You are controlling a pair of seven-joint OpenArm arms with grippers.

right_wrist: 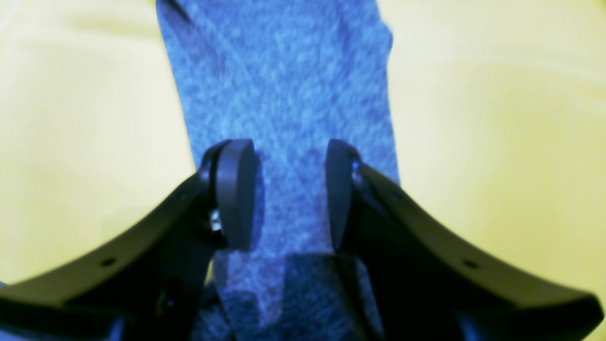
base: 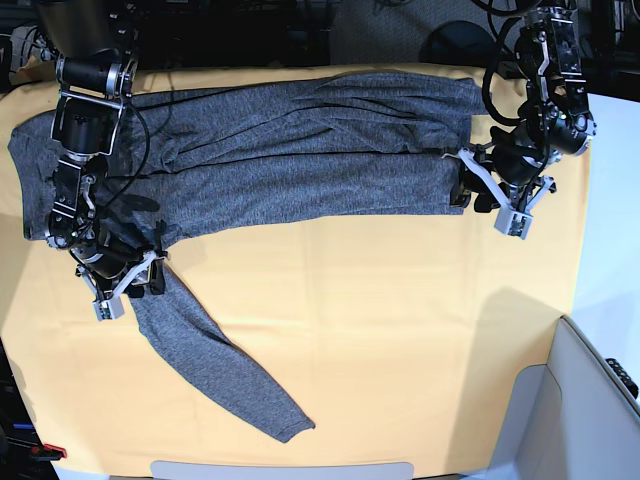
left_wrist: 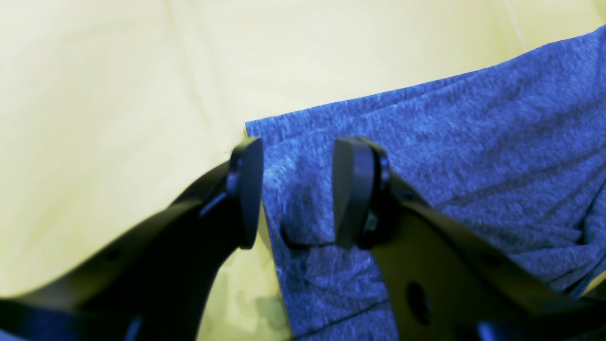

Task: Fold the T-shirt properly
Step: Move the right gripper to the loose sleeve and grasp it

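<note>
Left jaws: the left gripper [left_wrist: 296, 192] stands parted, its pads on either side of a corner of the shirt [base: 300, 150]; cloth lies in the gap, but no pinch shows.
Right jaws: the right gripper [right_wrist: 289, 194] is likewise spread, straddling the sleeve [base: 215, 365]; the fabric runs between the fingers, not clamped.
Shirt: dark grey knit, spread lengthwise across the far half of the yellow cloth [base: 400, 320], already doubled along its length, with creases near the middle.
Sleeve: one long sleeve trails from the shirt's end toward the near edge, lying flat on the yellow cloth.
Left arm: at the end of the shirt, on the base view's right.
Right arm: on the base view's left, low over the sleeve where it leaves the body.
</note>
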